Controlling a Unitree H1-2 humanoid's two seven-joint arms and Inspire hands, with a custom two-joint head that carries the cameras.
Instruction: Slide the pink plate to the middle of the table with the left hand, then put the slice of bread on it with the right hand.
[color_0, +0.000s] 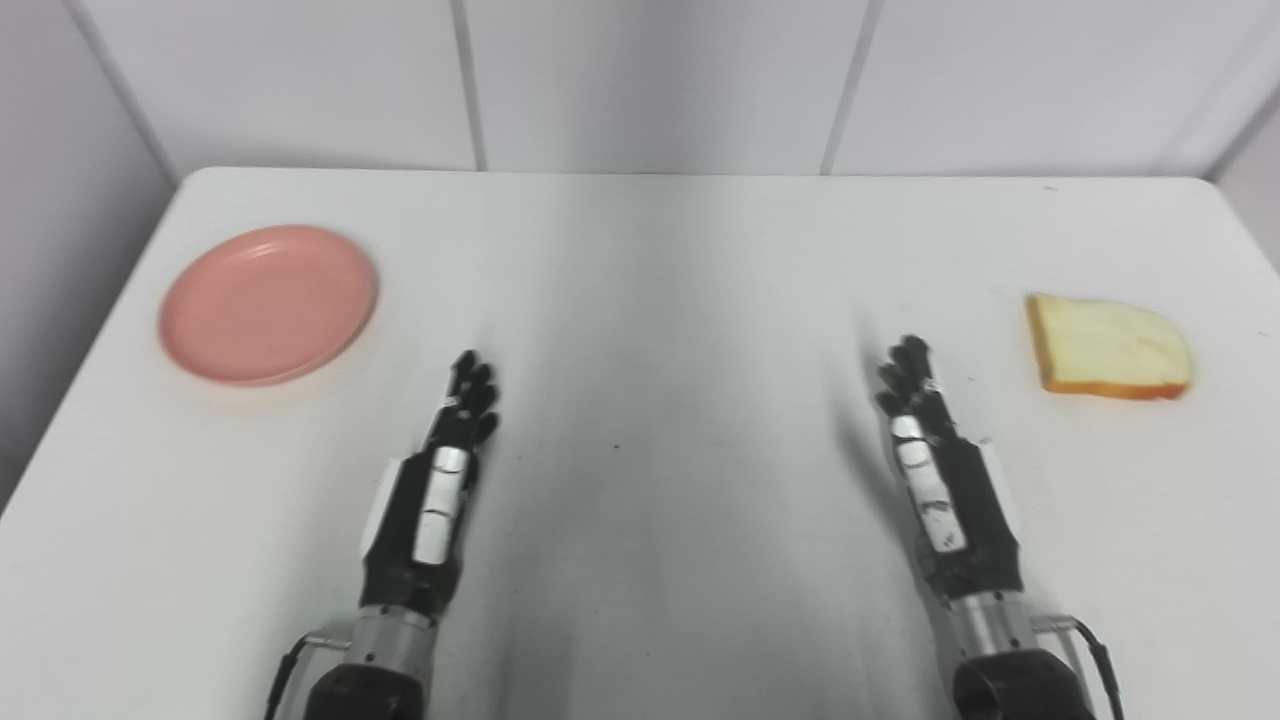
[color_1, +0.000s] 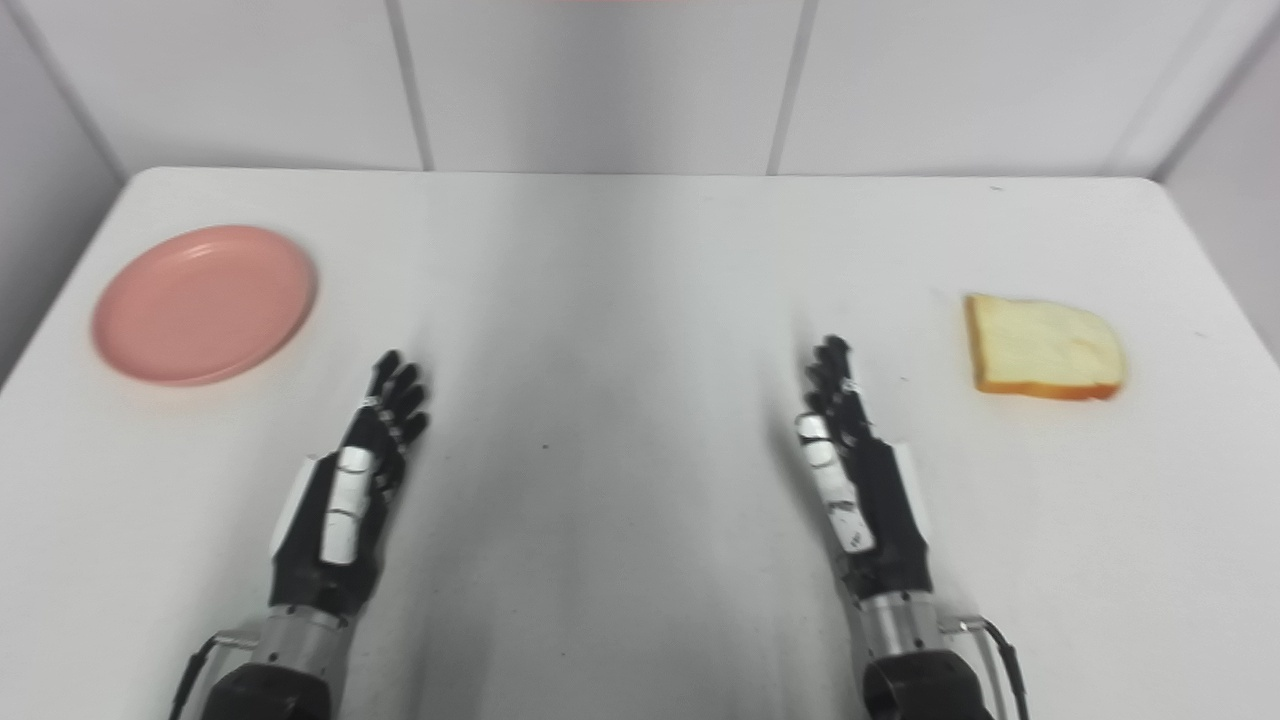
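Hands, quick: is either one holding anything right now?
Left hand: open, holding nothing.
Right hand: open, holding nothing.

Round pink plate (color_0: 268, 304) lies flat at the table's far left; bread slice (color_0: 1108, 348) flat at far right

white table (color_0: 640, 260) | pale panelled wall (color_0: 650, 80) behind | even light

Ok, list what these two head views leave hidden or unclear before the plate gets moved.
- Left hand and right hand: seen edge-on in both views, so the palms are hidden and the spread of the fingers is unclear.
- Both forearms: cut off by the bottom edge.
- Bread: underside hidden against the table.
- Pink plate: its depth is hard to judge from above.
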